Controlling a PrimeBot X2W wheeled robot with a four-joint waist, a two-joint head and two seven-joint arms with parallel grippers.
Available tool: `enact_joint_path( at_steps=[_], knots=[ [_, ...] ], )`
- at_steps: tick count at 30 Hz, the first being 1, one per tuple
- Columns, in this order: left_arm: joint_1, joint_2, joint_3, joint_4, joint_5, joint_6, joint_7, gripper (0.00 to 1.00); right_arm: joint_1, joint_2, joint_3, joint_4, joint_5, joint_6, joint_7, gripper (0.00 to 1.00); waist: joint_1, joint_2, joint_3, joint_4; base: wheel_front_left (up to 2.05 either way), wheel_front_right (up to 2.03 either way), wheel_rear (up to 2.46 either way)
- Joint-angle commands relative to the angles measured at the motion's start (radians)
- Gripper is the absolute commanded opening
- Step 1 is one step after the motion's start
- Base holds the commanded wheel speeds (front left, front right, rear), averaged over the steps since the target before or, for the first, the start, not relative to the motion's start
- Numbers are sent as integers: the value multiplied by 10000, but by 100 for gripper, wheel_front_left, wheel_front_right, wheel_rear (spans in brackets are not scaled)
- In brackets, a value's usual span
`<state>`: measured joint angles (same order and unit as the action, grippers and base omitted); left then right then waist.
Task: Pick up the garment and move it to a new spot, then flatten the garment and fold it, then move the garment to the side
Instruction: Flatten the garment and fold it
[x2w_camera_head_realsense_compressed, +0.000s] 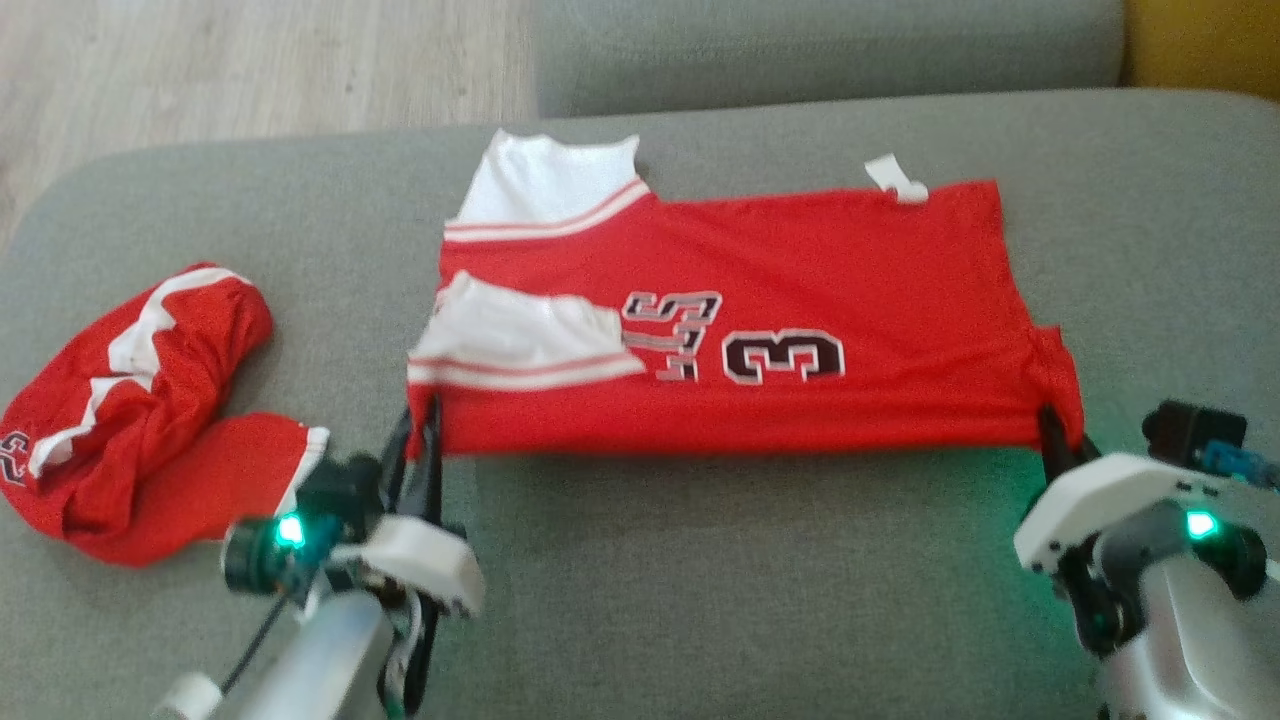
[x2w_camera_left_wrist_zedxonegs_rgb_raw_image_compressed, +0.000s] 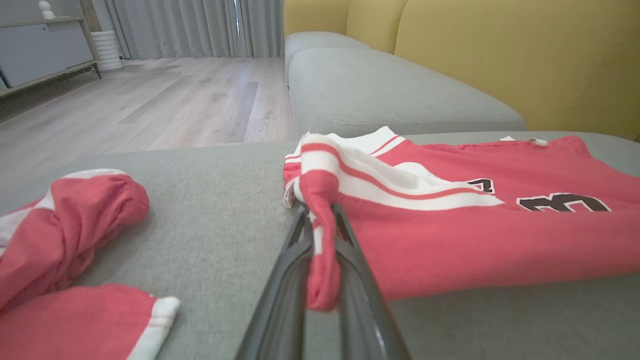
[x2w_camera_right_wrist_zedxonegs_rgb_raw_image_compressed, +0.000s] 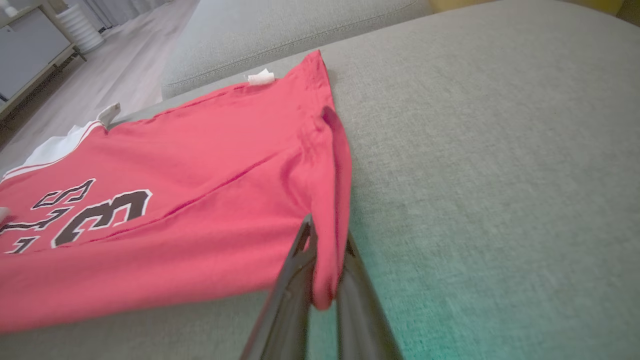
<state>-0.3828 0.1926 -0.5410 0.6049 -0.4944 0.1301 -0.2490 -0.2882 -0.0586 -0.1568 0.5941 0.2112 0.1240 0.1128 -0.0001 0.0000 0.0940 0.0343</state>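
Currently the red garment (x2w_camera_head_realsense_compressed: 800, 290) lies flat on the sofa seat (x2w_camera_head_realsense_compressed: 700, 600), long axis running left to right. The left end effector (x2w_camera_head_realsense_compressed: 428, 430) and right end effector (x2w_camera_head_realsense_compressed: 1050, 425) are each clamped on one of its near corners, equally close.

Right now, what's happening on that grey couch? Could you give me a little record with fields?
Surface: grey sofa cushion
Main garment: red jersey showing a 3, lying mostly flat, white striped trim at its left end
Left claw: shut on the jersey's near left corner
Right claw: shut on the jersey's near right corner
Also there: crumpled red garment, lying apart, to the jersey's left
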Motion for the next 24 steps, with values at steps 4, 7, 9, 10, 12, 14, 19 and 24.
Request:
enact_joint_path(
  at_steps=[4,7,9,10,12,14,19,24],
  knots=[
    [548,338,145,-558,-92,-8,5,0,794,-238,199,-1428,165,67,880,0,1,0,-598,-140,0,0,0],
    [1159,500,25,-910,-117,66,159,0,1509,-238,158,-2336,263,67,1557,0,1,0,-801,-233,0,0,0],
    [1527,613,-58,-1200,-136,113,312,0,1979,-207,161,-2957,335,67,2024,0,1,0,-869,-275,0,0,0],
    [1694,665,-112,-1346,-142,130,411,0,2196,-188,163,-3257,367,67,2225,0,1,0,-888,-296,0,0,0],
    [1961,745,-186,-1647,-152,190,555,0,2570,-139,152,-3747,442,67,2595,0,1,0,-907,-334,0,0,0],
    [2152,812,-250,-1880,-151,269,716,0,2863,-93,124,-4107,436,67,2894,0,1,0,-906,-365,0,0,0],
    [2218,858,-388,-2090,-145,352,1056,100,3094,16,-12,-4673,402,67,3062,100,1,0,-822,-400,0,0,0],
    [1961,793,-93,-2143,-232,516,648,100,2799,69,-63,-4917,613,67,2328,100,1,0,-666,-451,0,0,0]
  ],
)
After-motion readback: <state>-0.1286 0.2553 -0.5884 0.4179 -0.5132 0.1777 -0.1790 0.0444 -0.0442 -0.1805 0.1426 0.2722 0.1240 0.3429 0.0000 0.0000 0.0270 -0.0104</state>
